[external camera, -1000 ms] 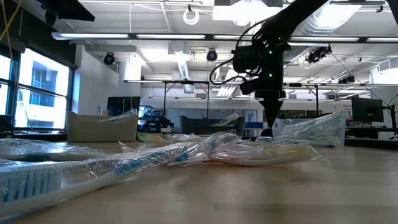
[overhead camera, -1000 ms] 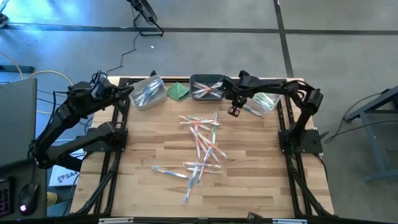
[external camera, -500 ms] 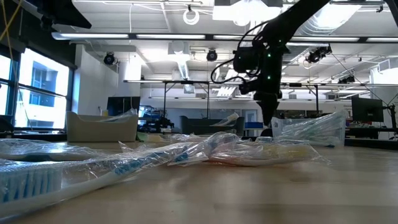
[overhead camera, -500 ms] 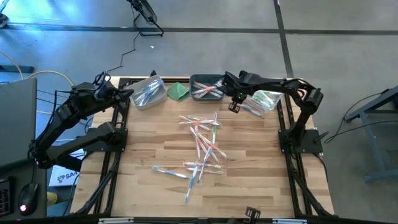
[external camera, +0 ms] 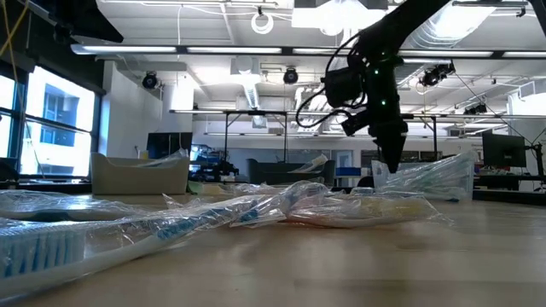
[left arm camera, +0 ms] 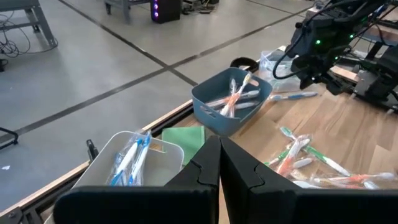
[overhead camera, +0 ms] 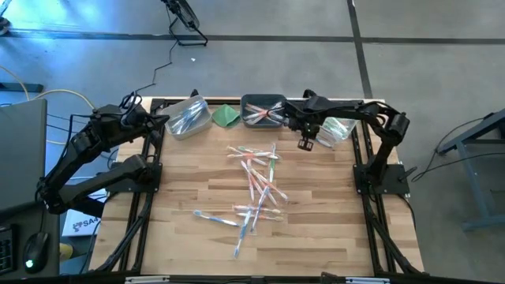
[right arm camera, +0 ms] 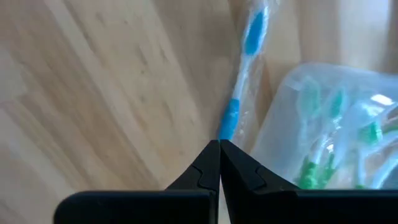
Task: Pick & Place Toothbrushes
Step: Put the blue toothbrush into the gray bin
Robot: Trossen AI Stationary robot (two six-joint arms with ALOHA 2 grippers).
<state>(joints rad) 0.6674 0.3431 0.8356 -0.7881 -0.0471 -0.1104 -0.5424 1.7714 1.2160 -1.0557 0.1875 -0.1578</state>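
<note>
Several toothbrushes in clear wrappers lie scattered mid-table, seen near the camera in the low view as toothbrushes. One blue toothbrush lies flat beside a clear bin of green toothbrushes. My right gripper hangs shut just above that blue toothbrush's near end, pointing down, clear of the table in the low view. My left gripper waits shut and raised at the far left, by a clear bin of blue toothbrushes.
A dark bin with orange toothbrushes stands at the far edge, between a folded green cloth and the green-brush bin. Bare wood lies to the left and right of the pile and along the near edge.
My right gripper has swung a little toward the table's right edge, nearer the bin of green toothbrushes, and its fingers have tipped. It stays shut. The toothbrushes have not moved.
</note>
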